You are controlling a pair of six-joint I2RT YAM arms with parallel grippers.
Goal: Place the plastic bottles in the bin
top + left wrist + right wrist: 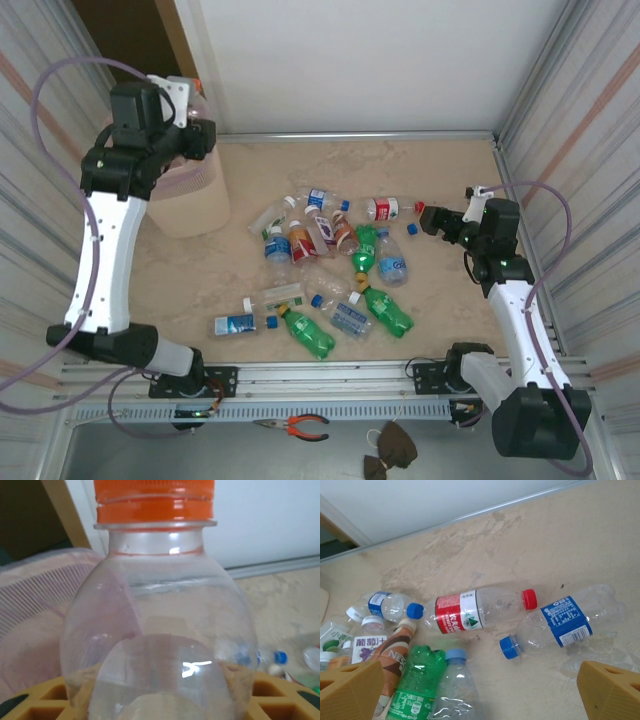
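Note:
My left gripper is raised at the far left, over the rim of the pale pink mesh bin. In the left wrist view it is shut on a clear plastic bottle with an orange cap, its yellow fingers against the bottle's sides; the bin's mesh lies just behind on the left. Several plastic bottles lie scattered mid-table. My right gripper hangs open above their right edge. Below it lie a red-label bottle, a blue-label bottle and a green one.
Corrugated walls close in the table on the left and right, with a white panel at the back. Orange-handled pliers and a dark object lie on the near ledge in front of the arm bases.

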